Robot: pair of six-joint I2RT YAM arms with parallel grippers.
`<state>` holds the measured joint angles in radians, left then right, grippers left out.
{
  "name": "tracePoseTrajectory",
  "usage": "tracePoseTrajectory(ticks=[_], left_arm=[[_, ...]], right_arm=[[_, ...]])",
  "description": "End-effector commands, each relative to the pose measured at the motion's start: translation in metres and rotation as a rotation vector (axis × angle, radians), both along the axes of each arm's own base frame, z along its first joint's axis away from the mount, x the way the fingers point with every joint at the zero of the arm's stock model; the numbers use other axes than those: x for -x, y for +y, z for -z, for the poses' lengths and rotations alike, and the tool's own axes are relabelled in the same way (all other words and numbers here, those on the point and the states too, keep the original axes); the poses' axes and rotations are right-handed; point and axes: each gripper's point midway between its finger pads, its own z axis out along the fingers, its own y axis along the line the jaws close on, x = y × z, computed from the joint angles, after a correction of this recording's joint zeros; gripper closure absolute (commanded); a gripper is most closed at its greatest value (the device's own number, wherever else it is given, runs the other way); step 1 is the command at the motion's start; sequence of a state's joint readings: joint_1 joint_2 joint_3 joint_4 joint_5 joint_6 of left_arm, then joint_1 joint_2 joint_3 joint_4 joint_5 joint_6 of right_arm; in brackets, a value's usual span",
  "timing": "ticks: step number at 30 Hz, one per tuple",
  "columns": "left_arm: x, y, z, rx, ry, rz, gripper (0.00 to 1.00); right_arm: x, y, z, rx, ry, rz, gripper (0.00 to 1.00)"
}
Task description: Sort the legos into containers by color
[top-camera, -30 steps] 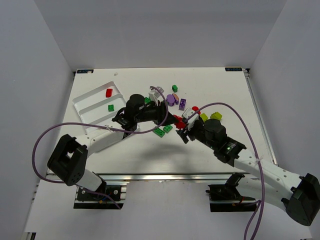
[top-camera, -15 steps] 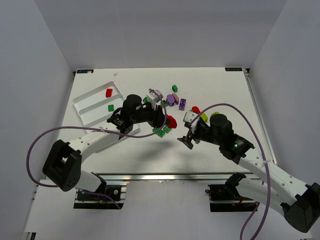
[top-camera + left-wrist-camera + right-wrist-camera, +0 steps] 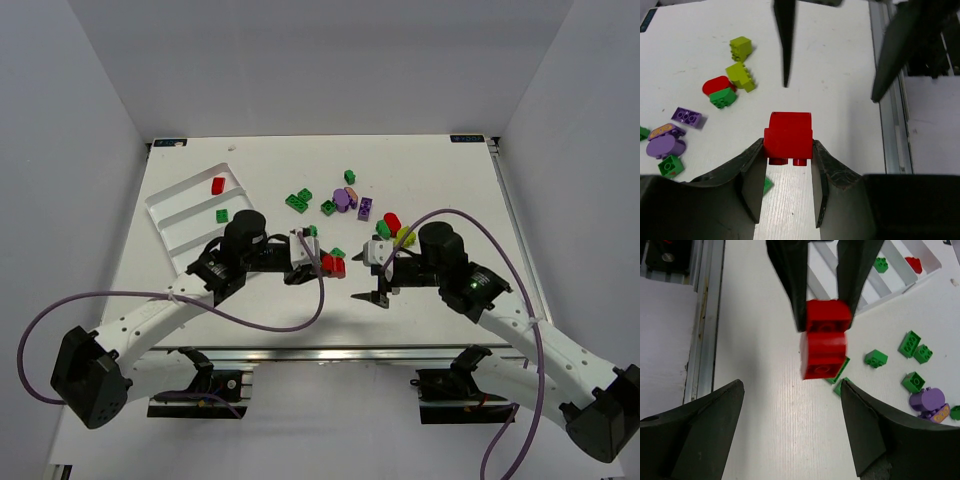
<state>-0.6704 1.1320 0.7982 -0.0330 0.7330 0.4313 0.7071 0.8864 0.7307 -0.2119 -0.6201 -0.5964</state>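
Container: one white tray [image 3: 170, 212] lies at the far left of the table [image 3: 440, 160], divided by ridges into long parallel compartments. The far compartment contains one stored red brick [image 3: 218, 185]. The adjacent compartment contains one stored green brick [image 3: 222, 215].

Left gripper [image 3: 788, 150]: fingers clamped on the held red brick [image 3: 788, 134], positioned near the table centre, well apart from the tray.

Right gripper [image 3: 791, 385]: fingers spread wide, nothing between them. It faces the held red brick from just beside it.

Loose bricks lie on the table beyond both grippers:
- green bricks [image 3: 297, 201]: about seven, scattered; two sit just beside the held red brick.
- purple bricks [image 3: 343, 199]: two, near each other.
- pinkish brick [image 3: 352, 192]: one, touching the rounded purple one.
- loose red brick [image 3: 392, 222]: one, touching a green one.
- yellow-green bricks [image 3: 740, 75]: two, near the loose red brick.

The left arm crosses the near corner of the tray.
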Motion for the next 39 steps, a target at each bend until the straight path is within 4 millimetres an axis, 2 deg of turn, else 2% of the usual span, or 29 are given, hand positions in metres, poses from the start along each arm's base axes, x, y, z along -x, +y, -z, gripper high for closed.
tracePoseTrajectory(ticks=[1,5,12,20,23,24,29,30,33,34,39], left_arm=[[0.021,0.001,-0.001,-0.005,-0.107,0.119,1.00],[0.029,0.000,-0.003,0.005,-0.122,0.156,1.00],[0.033,-0.002,-0.006,0.019,-0.132,0.173,1.00],[0.036,-0.003,-0.008,0.031,-0.123,0.182,1.00],[0.036,-0.003,-0.008,0.032,-0.120,0.184,1.00],[0.037,-0.003,-0.008,0.034,-0.119,0.187,1.00],[0.036,-0.003,-0.009,0.035,-0.117,0.186,1.00],[0.037,-0.004,-0.008,0.035,-0.114,0.187,1.00],[0.035,-0.003,-0.007,0.030,-0.113,0.180,1.00],[0.034,-0.002,-0.007,0.027,-0.114,0.172,1.00],[0.023,0.003,-0.007,0.028,-0.118,0.136,1.00]], right_arm=[[0.005,0.010,-0.030,-0.060,-0.031,-0.076,0.17],[0.003,0.017,-0.034,-0.070,-0.008,-0.088,0.18],[-0.003,0.027,-0.019,-0.038,0.046,-0.083,0.20],[-0.016,0.036,-0.022,-0.049,0.049,-0.038,0.26],[-0.015,0.037,-0.021,-0.052,0.050,-0.045,0.36],[-0.015,0.037,-0.021,-0.051,0.053,-0.046,0.45],[-0.013,0.038,-0.019,-0.046,0.058,-0.059,0.72],[-0.013,0.037,-0.018,-0.046,0.060,-0.060,0.82],[-0.012,0.035,-0.017,-0.045,0.056,-0.050,0.97],[-0.014,0.033,-0.016,-0.044,0.049,-0.034,1.00],[-0.012,0.023,-0.023,-0.076,0.007,-0.014,1.00]])
